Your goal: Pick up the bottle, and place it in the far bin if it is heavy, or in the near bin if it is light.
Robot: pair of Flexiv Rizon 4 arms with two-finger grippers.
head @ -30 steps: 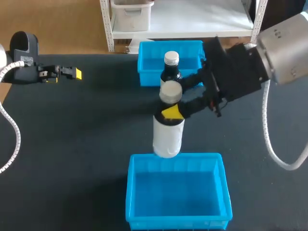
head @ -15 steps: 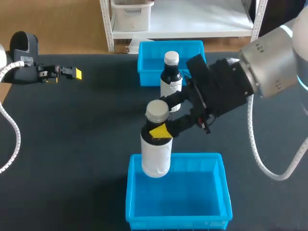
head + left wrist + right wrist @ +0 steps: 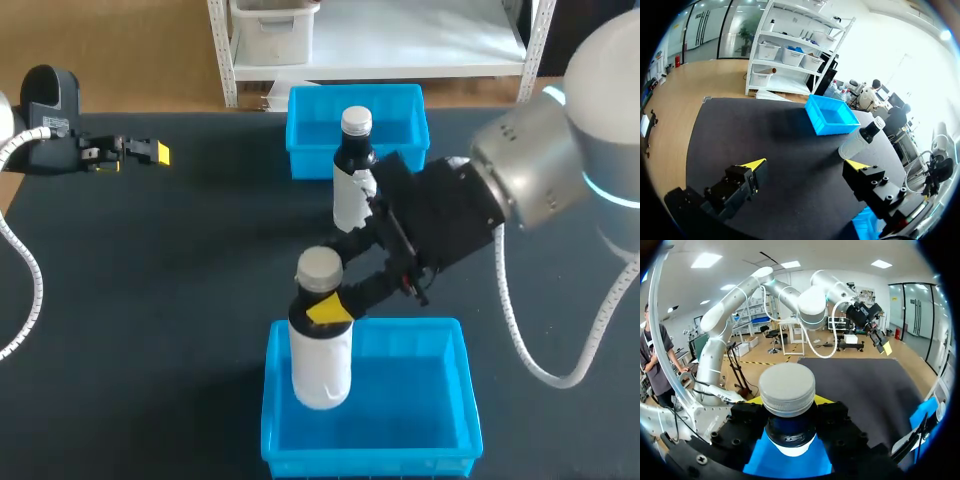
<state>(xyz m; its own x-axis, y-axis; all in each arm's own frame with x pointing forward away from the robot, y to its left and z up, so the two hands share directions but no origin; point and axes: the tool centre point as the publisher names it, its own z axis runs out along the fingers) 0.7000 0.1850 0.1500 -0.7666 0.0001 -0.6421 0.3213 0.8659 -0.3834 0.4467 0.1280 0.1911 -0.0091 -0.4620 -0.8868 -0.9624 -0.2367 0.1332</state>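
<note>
Over the near bin [image 3: 410, 400], the right claw [image 3: 325, 290] clamps 1 white bottle [image 3: 320, 365] by its neck.

The head camera sits high behind the robot and looks steeply down, taking in the whole table [image 3: 150, 300], the far bin [image 3: 308, 160], the near bin [image 3: 275, 400] and both arms. The left wrist camera rides low at the table's side. It looks out between the spread fingers of the left gripper [image 3: 805, 164] across the table to the far bin [image 3: 837, 129], well off, and catches a corner of the near bin [image 3: 864, 227]. The right wrist camera is close over the bottle [image 3: 787, 387], with the near bin [image 3: 790, 467] beneath. It faces across the table to the left gripper [image 3: 880, 337].
</note>
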